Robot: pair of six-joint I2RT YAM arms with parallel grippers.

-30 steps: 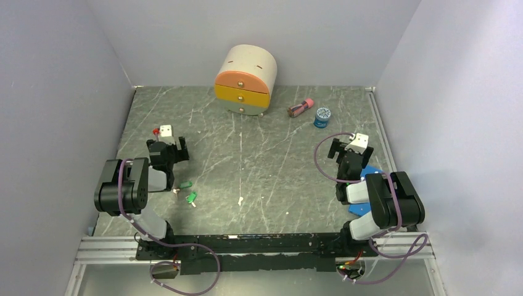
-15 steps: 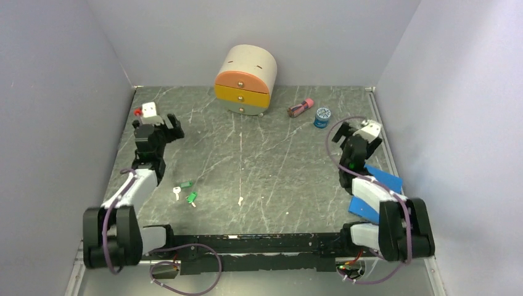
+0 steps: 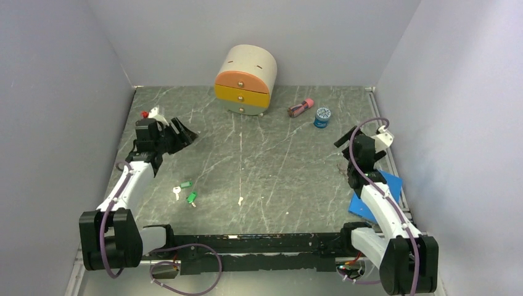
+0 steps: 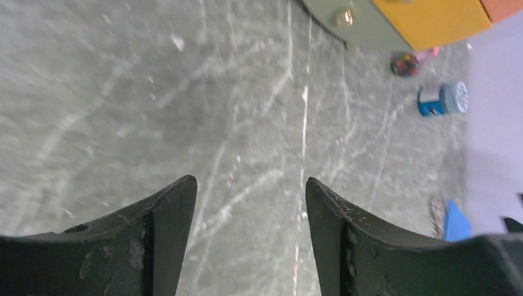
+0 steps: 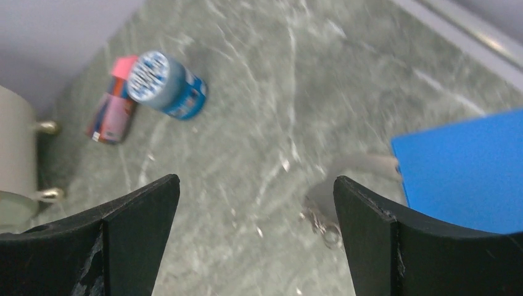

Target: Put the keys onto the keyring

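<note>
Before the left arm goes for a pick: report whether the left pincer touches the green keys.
Apart. The top external view shows the left pincer far back, bare table separating it from the green keys.

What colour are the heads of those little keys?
Bright green; the keys show best in the top external view.

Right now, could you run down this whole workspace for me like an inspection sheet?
Surface: grey marbled table, a few pale specks on it.
Job's things: two green keys and a pale one beside them, lying loose near the left arm; keyring on the table by the blue sheet's edge.
Clutter: small drawer chest at the back, pink tube, blue jar, blue sheet at the right.
Pincers: left pincer open and empty; right pincer open and empty, over the keyring.
Cables: purple cables looped along both arms.
Surroundings: plain pale walls on three sides.
</note>
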